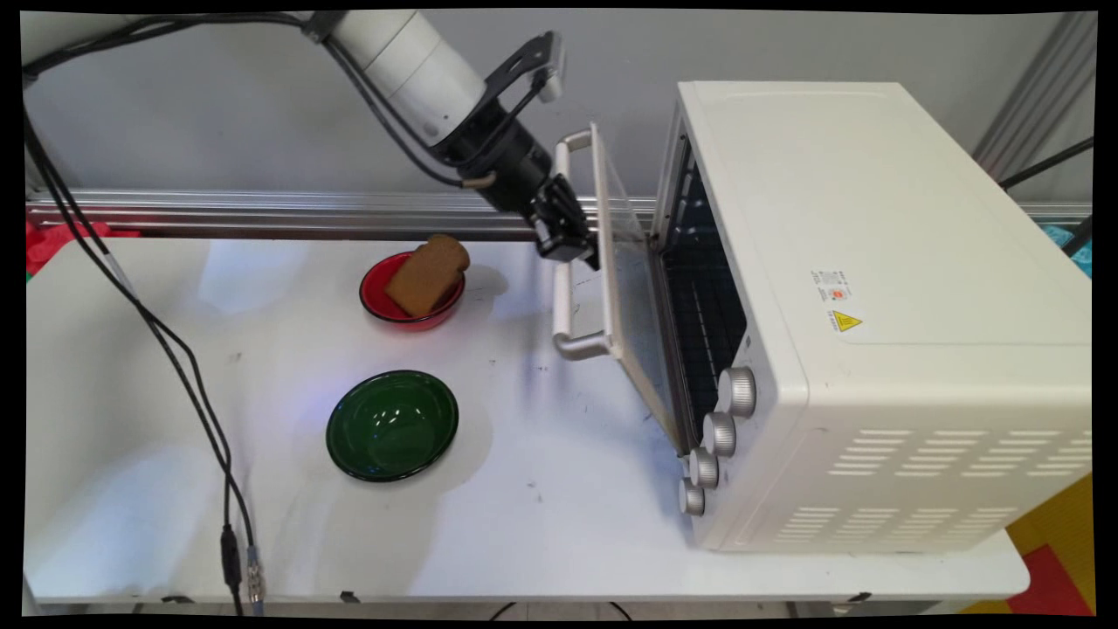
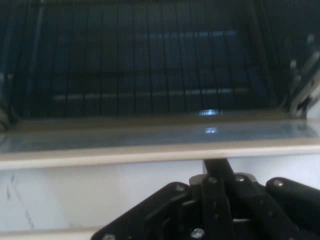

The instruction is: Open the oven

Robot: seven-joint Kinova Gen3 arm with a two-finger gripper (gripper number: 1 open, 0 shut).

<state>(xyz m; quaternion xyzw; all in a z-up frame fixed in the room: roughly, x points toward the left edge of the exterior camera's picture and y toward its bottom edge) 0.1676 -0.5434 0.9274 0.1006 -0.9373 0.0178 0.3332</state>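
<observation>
**A:** Well, look where the gripper [image 1: 572, 249] is: right up against the top edge of the oven door [image 1: 633, 288], just inside the handle [image 1: 562, 306].

**B:** Has it got hold of anything?

**A:** Not that I can see. In the hand view its fingers [image 2: 216, 165] look pressed together with nothing between them, the tips touching the door's pale rim [image 2: 150, 152]. The door is partly open and leans out from the toaster oven [image 1: 873, 262].

**B:** So what worries you?

**A:** Slipping, mostly. Closed fingertips on a narrow edge have little purchase. If they slide off, I'd guess the door could drop open or swing back, and the hand could knock the handle. A hard push might also shift the whole oven on the table [image 1: 559, 524].

**B:** Anything in the door's way?

**A:** The table just below it looks bare. The red bowl [image 1: 371, 293] with the slice of bread [image 1: 428, 273] propped in it sits to the left, near the handle but apart from it. The green bowl [image 1: 391, 425] is closer to us, well clear.

**B:** And inside the oven?

**A:** Only the wire rack [image 2: 150, 65]. The black cables [image 1: 175, 349] hang far off to the left, and the knobs [image 1: 718, 432] are at the oven's near end.
</observation>
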